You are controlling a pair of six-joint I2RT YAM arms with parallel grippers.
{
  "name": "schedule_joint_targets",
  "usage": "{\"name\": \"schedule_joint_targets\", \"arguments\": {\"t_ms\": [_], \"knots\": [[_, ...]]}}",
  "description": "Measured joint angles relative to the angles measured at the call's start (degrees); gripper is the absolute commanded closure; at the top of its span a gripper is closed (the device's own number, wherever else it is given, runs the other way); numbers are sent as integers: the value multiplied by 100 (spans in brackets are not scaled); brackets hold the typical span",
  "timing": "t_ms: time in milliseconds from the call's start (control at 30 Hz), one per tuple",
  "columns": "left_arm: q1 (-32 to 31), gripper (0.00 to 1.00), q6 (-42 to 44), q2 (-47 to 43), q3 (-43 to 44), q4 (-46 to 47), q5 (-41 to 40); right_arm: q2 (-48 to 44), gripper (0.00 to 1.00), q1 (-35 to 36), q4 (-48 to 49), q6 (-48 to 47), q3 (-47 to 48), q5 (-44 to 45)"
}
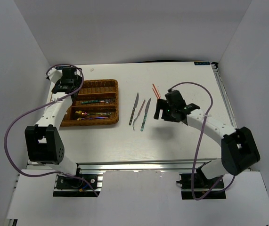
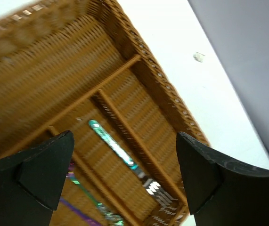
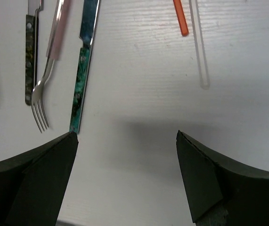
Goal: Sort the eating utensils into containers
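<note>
The brown wicker tray (image 1: pixel 111 96) lies left of centre. Its middle section holds a teal-handled fork (image 2: pixel 115 148), and the near section holds spoons (image 1: pixel 89 114), among them a rainbow spoon (image 2: pixel 85 193). My left gripper (image 1: pixel 68 88) hovers open and empty over the tray's left part (image 2: pixel 125 174). On the table lie a knife (image 1: pixel 135 108), a fork (image 3: pixel 44 89), a green-handled knife (image 3: pixel 81 89), red-orange chopsticks (image 1: pixel 156 90) and a thin pale stick (image 3: pixel 199 47). My right gripper (image 1: pixel 162 112) is open and empty just right of the knives (image 3: pixel 127 174).
White walls enclose the table on three sides. A metal rail (image 1: pixel 221 89) runs along the right edge. Purple cables loop off both arms. A small white speck (image 2: pixel 199 57) lies on the table beyond the tray.
</note>
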Motion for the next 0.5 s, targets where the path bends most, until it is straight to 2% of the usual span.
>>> {"name": "schedule_joint_targets", "arguments": {"t_ms": [133, 267, 500], "knots": [[22, 2, 503, -339, 52, -472, -109, 726, 11, 402, -118, 339, 621, 623], [33, 2, 1102, -1043, -116, -638, 142, 1370, 13, 837, -225, 866, 1169, 1314], [33, 2, 1971, -2514, -1392, -721, 750, 2221, 19, 1335, -531, 1458, 1801, 2037]]}}
